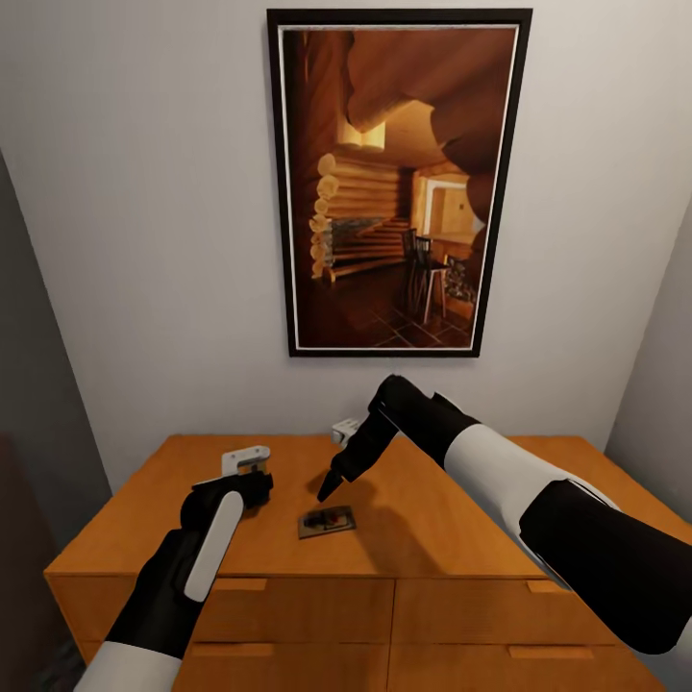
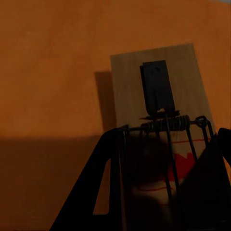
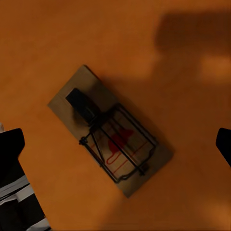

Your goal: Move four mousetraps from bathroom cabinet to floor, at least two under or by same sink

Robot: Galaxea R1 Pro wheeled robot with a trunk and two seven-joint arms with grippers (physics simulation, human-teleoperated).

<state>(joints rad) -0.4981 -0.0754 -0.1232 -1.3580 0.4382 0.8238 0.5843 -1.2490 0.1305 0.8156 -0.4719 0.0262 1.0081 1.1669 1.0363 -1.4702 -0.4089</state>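
One mousetrap (image 1: 326, 522) lies flat on the orange-brown wooden top of the cabinet (image 1: 461, 519), near its front edge and roughly midway along it. In the right wrist view the same mousetrap (image 3: 110, 130) sits diagonally, a pale wooden board with a dark bait plate at one end, a wire bar and spring, and a red mark printed under the wire.

The right gripper (image 1: 327, 488) hangs just above this trap, tips pointing down and apart from the board. Its fingers (image 3: 12, 144) are spread wide, one dark tip at each side edge of the right wrist view with the trap between them.

The left gripper (image 1: 245, 471) is over the cabinet top to the left of that trap. In the left wrist view a second mousetrap (image 2: 159, 96) stands between its dark fingers (image 2: 103, 183), the lower end of the board sitting between the pads, so they appear to be pinching it.

The cabinet has drawer fronts (image 1: 288, 605) with recessed handles below its top. Behind it a pale wall (image 1: 144, 240) carries a tall black-framed picture (image 1: 399, 183) of a log-cabin interior.
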